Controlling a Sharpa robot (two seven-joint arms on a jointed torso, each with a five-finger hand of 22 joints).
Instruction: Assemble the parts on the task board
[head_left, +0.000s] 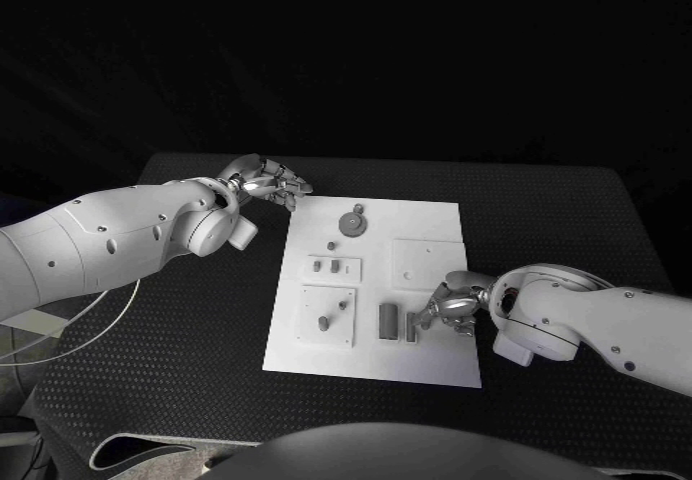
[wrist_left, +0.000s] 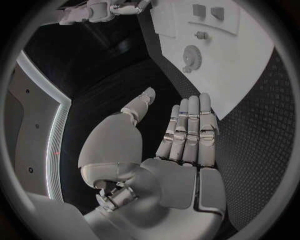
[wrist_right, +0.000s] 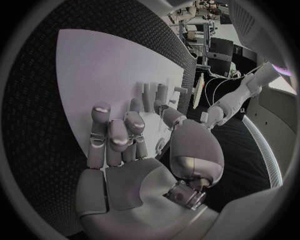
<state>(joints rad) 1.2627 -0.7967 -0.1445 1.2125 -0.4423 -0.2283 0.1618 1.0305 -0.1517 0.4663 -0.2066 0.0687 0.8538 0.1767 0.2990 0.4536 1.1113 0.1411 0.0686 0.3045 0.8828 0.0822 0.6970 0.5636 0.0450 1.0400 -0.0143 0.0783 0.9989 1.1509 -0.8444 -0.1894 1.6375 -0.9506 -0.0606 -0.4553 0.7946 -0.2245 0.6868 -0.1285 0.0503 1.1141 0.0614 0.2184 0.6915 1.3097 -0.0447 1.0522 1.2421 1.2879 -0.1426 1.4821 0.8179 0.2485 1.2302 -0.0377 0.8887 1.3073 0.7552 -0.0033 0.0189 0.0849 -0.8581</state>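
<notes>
The white task board (head_left: 433, 355) lies in the middle of the black table. On it are a grey gear (head_left: 353, 218), two small pieces (head_left: 327, 266) in a raised plate, pegs (head_left: 325, 322) in a second plate, and two grey cylinders lying flat. My right hand (head_left: 451, 305) hovers low over the board's right side, fingers bent beside the nearer cylinder (head_left: 414, 326); it holds nothing. The right wrist view shows that hand (wrist_right: 119, 140) curled, the grey cylinders (wrist_right: 154, 93) just past its fingertips. My left hand (head_left: 268, 181) is off the board's far left corner, and the left wrist view shows its fingers (wrist_left: 187, 130) straight and empty.
The left wrist view has the board (wrist_left: 244, 85) and gear (wrist_left: 190, 53) beyond the fingertips, with the other hand (wrist_left: 100, 11) far off. Black table (head_left: 562, 220) surrounds the board on all sides. A white cable (head_left: 87, 330) hangs at the table's left edge.
</notes>
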